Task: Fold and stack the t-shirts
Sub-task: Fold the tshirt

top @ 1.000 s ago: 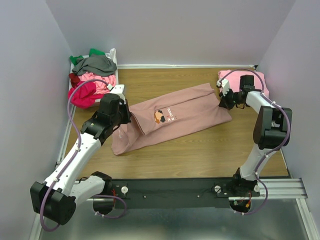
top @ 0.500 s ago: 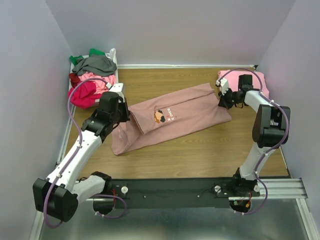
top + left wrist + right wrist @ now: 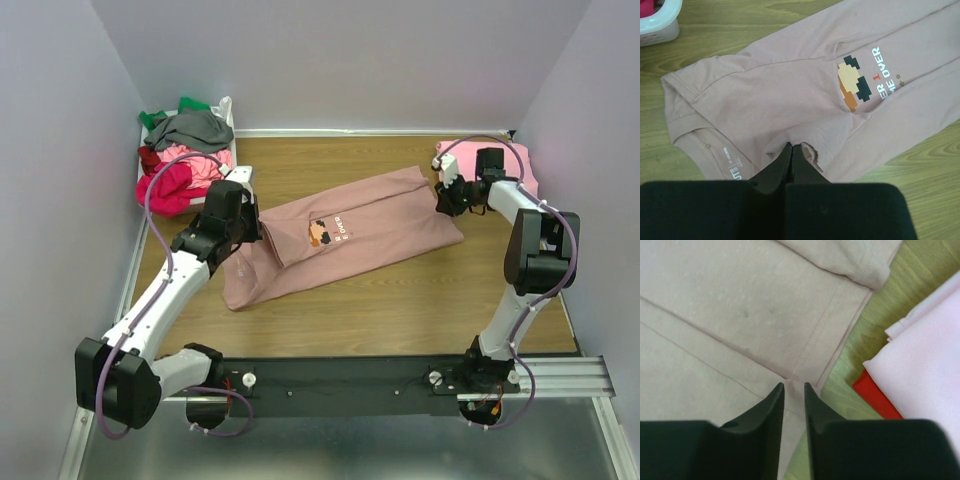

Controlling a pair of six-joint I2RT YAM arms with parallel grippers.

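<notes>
Nearest to me, the left gripper point(image 3: 791, 146) is pinching, fully closed, the folded-over sleeve of the dusty-pink t-shirt point(image 3: 350, 235). The shirt is lying across the table point(image 3: 400, 300) from 8 to 2 o'clock. Farther away, the right gripper point(image 3: 793, 386) is hovering with its jaws slightly parted over the hem. At 10 o'clock, other tees point(image 3: 185, 160) are lying heaped in a white basket point(image 3: 662, 27).
</notes>
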